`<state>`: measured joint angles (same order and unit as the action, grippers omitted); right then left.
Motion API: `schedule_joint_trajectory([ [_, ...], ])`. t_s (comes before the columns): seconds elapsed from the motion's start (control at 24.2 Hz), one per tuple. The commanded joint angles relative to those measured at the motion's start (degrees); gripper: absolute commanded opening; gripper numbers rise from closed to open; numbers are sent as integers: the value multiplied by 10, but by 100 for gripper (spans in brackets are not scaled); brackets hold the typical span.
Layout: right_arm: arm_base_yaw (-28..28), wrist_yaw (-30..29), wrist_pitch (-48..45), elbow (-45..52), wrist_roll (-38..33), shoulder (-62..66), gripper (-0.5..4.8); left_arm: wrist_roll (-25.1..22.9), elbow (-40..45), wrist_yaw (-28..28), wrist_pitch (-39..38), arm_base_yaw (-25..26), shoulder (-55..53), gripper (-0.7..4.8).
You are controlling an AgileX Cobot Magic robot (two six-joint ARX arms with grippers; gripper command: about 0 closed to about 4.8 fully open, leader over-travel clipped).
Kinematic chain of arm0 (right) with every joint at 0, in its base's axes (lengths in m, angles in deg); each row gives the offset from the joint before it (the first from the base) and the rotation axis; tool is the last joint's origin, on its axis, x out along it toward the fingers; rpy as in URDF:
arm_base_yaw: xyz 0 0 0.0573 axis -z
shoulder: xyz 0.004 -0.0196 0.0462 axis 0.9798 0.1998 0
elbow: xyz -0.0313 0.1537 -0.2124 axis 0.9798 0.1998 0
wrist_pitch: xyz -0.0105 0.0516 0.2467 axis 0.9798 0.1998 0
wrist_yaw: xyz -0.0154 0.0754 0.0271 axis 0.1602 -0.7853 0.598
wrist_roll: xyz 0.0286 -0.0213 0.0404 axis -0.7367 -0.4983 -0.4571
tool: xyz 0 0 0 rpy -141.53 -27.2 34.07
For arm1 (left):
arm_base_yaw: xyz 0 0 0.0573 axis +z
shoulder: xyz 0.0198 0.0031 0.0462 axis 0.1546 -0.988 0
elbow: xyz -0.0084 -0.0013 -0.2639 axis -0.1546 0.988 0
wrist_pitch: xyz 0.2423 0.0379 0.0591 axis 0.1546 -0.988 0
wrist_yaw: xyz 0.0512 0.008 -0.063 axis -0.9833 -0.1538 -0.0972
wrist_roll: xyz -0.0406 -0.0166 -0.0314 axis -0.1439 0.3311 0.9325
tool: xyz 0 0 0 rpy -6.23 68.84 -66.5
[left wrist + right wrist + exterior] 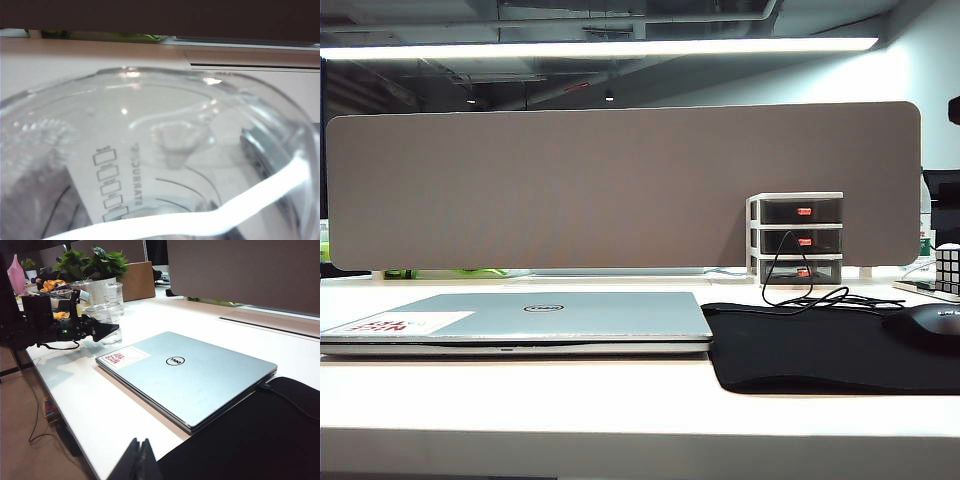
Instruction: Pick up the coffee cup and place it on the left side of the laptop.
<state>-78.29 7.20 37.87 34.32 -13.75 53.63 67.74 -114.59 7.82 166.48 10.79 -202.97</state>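
Since the job is to land it left of the laptop, the coffee cup (106, 320) sits about where you'd want it: on the white desk (85, 390) just off the laptop's (190, 375) sticker corner, near but not touching. Its base looks like it's on the desk, though I wouldn't swear to it. The left gripper (107, 330) comes in level from the side, with its dark fingers set wide around the cup's body. I honestly can't tell if they're squeezing it or just bracketing it.

The left wrist view is basically all clear lid (165, 135). Through it you can read "STARBUCKS" mirrored, next to a column of little checkboxes.

The laptop is shut, with the round Dell logo (175, 361) on its lid. The white sticker (122, 357) has red lettering I can't make out.

The right gripper (141, 462) hangs well above the desk by the black mouse mat (260, 440), fingers pinched together with nothing in them, well out of the way.
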Motion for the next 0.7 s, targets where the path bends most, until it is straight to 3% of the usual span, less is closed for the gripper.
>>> schedule_joint_trajectory([
  [0.04, 0, -2, -10, 3, 2, -1, -1, 0, 3, 0, 6, 0, -2, 382],
  [0.21, 0, -1, -10, 3, 2, -1, -1, 0, 3, 8, 6, 0, -2, 476],
  [0.7, 0, -2, -9, 3, 2, -1, -1, -26, 83, 7, 10, 1, 70, 476],
])
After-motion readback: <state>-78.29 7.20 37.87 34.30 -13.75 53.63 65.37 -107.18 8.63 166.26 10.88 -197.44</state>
